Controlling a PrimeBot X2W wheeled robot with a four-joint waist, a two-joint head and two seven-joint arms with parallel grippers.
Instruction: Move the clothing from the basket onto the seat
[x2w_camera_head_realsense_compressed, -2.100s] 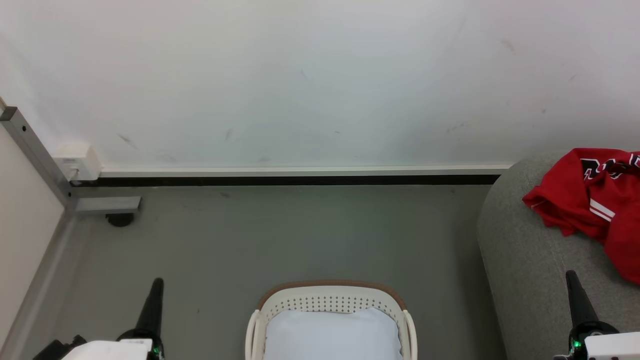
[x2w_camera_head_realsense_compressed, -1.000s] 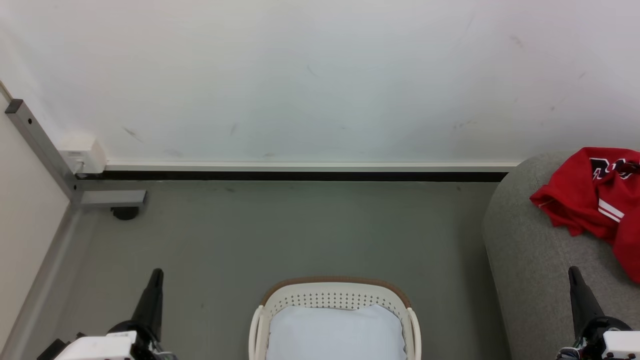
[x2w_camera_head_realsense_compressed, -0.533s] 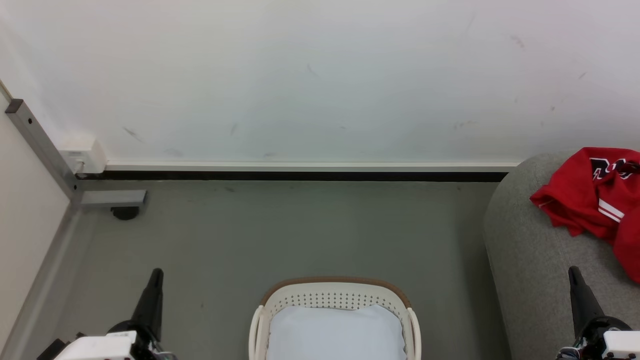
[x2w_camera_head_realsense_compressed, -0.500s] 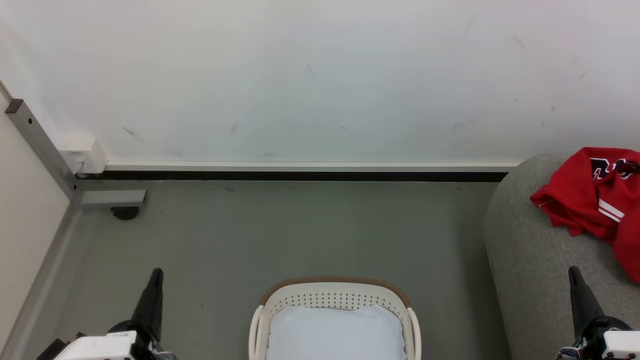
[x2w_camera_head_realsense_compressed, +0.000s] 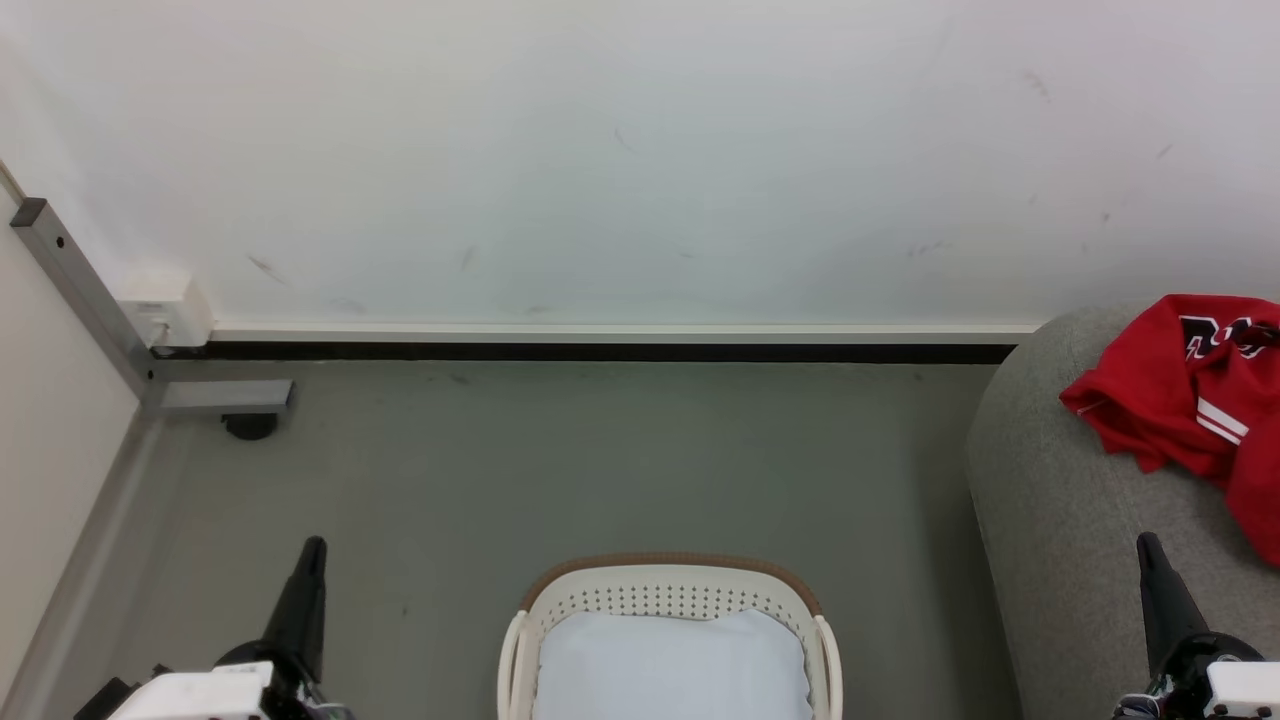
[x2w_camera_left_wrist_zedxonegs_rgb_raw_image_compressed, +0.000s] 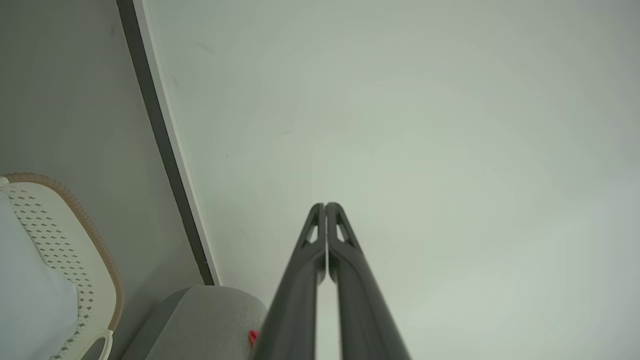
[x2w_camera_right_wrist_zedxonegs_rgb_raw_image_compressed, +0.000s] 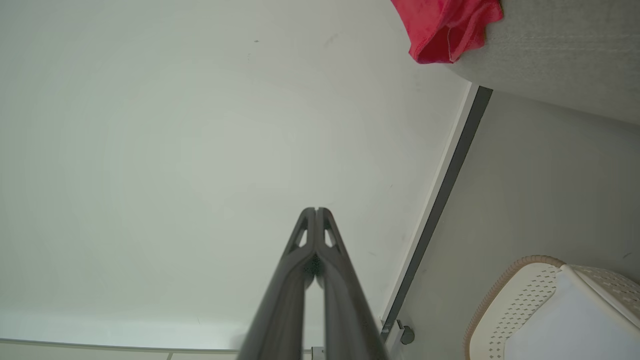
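black and pressed tight together, the left gripper (x2w_camera_head_realsense_compressed: 312, 548) hangs empty at the lower left above the floor (x2w_camera_head_realsense_compressed: 500, 470). in its wrist view the two tips meet with no gap. in the middle, the basket (x2w_camera_head_realsense_compressed: 670, 566) sits on the floor and shows a pale cushion (x2w_camera_head_realsense_compressed: 670, 665) inside. no red cloth is on the part in sight, but its near half is cut off by the frame. at the right, the clothing (x2w_camera_head_realsense_compressed: 1180, 400) lies crumpled on the sofa (x2w_camera_head_realsense_compressed: 1050, 520), in from the rounded end. the right gripper (x2w_camera_head_realsense_compressed: 1147, 542), also clamped shut on nothing, points up over the sofa's near edge. the job looks about done, so the careful move is to tip the head down and check the basket's hidden half first. if a garment is there, spread the fingers wide, pinch a fold, lift clear of the rim, and leave the cushion alone.
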